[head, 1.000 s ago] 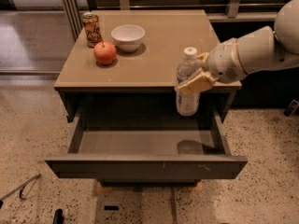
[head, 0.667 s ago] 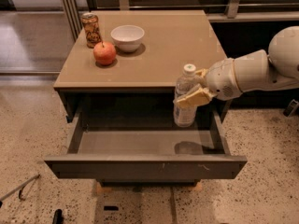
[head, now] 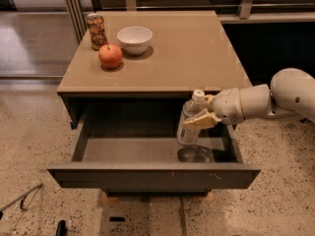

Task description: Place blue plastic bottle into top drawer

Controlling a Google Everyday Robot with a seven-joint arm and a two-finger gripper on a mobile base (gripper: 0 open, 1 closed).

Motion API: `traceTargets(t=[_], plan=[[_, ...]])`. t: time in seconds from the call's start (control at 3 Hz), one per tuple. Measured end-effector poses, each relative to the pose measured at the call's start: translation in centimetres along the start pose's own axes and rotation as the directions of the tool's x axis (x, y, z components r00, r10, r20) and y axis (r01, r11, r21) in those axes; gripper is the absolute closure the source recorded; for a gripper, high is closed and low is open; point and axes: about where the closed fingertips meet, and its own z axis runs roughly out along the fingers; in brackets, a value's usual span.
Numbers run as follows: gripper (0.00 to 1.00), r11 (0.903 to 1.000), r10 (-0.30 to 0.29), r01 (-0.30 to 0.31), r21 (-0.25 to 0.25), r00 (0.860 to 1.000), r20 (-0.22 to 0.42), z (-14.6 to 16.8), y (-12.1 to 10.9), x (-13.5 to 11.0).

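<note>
brown can (head: 96, 31), red apple (head: 110, 56) and white bowl (head: 135, 38) close together, far left on the cabinet top (head: 187, 53)

Gripper (head: 202, 117): I see it just below the front-right corner of the tabletop (head: 197, 48), clamped on the blue plastic bottle (head: 189, 124).
Bottle attitude: near upright, within the open top drawer (head: 147, 176), right end.
Back-left corner: can (head: 96, 31), apple (head: 110, 56), bowl (head: 134, 38).

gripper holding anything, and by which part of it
The gripper holds the blue plastic bottle by its middle, upright over the open top drawer.
</note>
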Motion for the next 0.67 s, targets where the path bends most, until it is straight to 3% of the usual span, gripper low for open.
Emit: traceTargets(t=[0.67], plan=[[1.0,0.9997,-0.013,0.013,-0.018,1.0,-0.021,1.7,0.6,1.5]])
